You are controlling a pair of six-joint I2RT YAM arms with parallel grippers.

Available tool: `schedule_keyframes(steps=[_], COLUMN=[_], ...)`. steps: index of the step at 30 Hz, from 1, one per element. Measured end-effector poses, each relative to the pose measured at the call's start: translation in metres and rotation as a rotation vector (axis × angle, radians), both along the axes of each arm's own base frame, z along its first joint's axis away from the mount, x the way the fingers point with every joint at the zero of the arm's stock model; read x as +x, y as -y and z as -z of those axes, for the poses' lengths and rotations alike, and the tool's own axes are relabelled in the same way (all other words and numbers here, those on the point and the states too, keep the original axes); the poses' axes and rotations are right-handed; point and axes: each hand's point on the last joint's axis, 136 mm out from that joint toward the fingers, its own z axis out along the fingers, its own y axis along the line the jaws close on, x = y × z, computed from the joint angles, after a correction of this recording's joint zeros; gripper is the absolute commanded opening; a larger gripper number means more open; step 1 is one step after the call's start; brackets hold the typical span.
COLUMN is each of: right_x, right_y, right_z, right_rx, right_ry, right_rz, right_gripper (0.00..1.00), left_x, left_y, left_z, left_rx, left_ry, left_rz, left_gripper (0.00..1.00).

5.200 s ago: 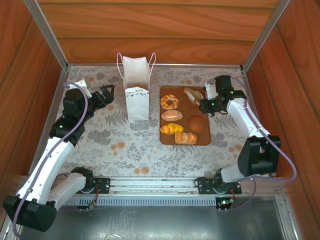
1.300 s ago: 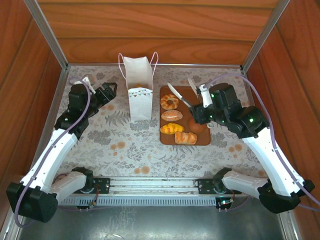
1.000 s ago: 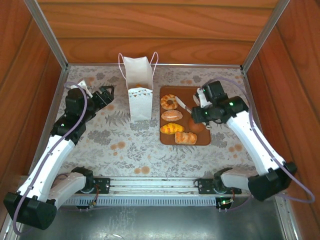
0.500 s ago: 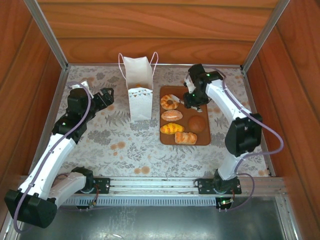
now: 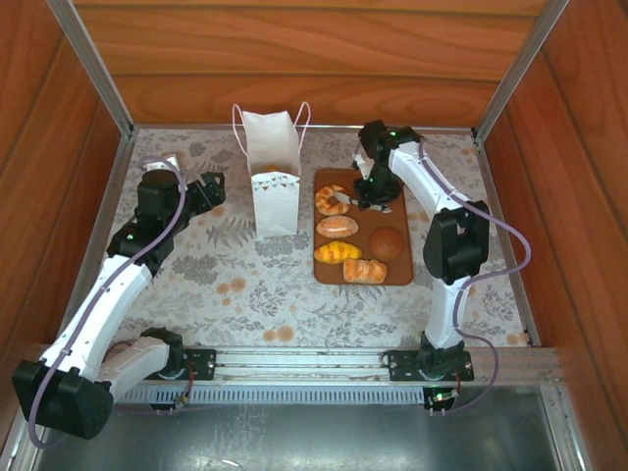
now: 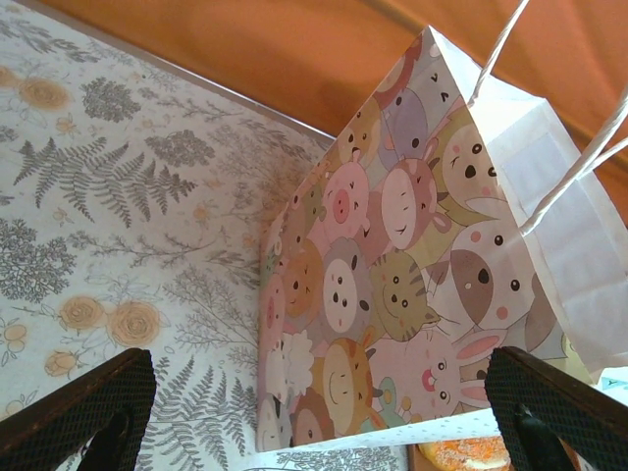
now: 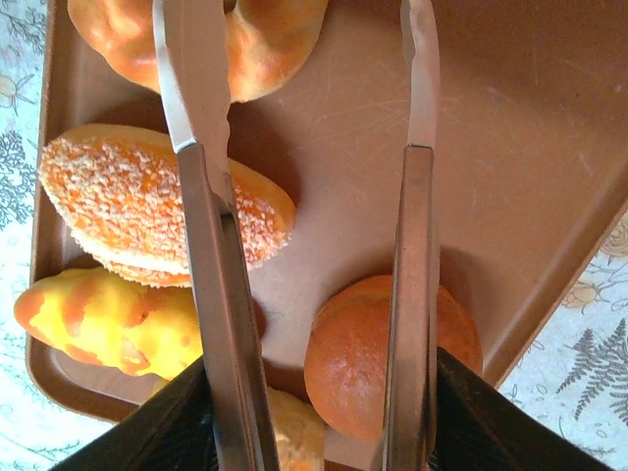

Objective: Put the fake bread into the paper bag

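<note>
Right wrist: right fingers [image 7: 208,275] spread, one over the ring-shaped bread, pinching nothing; closing here could miss or shove it off. Left fingers [image 6: 83,412] spread near bag [image 6: 392,294], left of tray, not holding it; bag could tip.

The counter [image 5: 245,285] is covered with a pale cloth printed with grey fern leaves and small orange flowers, and wooden walls close it in at the back and on both sides. Two things rest directly on it, one in its far half and one across its middle. The white paper bag [image 5: 270,186] stands upright with its mouth open and its thin cord handles raised, and a flat brown rectangular tray [image 5: 400,270] lies just to the bag's right, near it without touching, its long sides running from near to far.
</note>
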Motion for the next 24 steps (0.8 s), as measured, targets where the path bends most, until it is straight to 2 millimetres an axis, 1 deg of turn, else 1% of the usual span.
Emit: schedule_keyframes(steps=[8, 13, 16, 20, 24], right_x=[-0.003, 0.001, 0.001, 0.003, 0.003], right_y=[-0.001, -0.005, -0.006, -0.007, -0.002], right_z=[0.002, 0.013, 0.018, 0.014, 0.003], right_rx=[0.000, -0.009, -0.014, -0.017, -0.025], right_ry=[-0.019, -0.040, -0.051, -0.029, 0.023], right_rz=[-0.010, -0.022, -0.024, -0.028, -0.021], right_gripper=[0.50, 0.46, 0.42, 0.33, 0.30], left_x=[0.004, 0.004, 0.004, 0.005, 0.005], left_y=[0.001, 0.001, 0.001, 0.001, 0.001], left_z=[0.003, 0.002, -0.001, -0.003, -0.005], left_rx=[0.007, 0.006, 0.005, 0.003, 0.000], left_ry=[-0.008, -0.005, 0.000, 0.005, 0.008], left_rz=[0.000, 0.000, 0.000, 0.001, 0.002], left_gripper=[0.92, 0.92, 0.92, 0.92, 0.92])
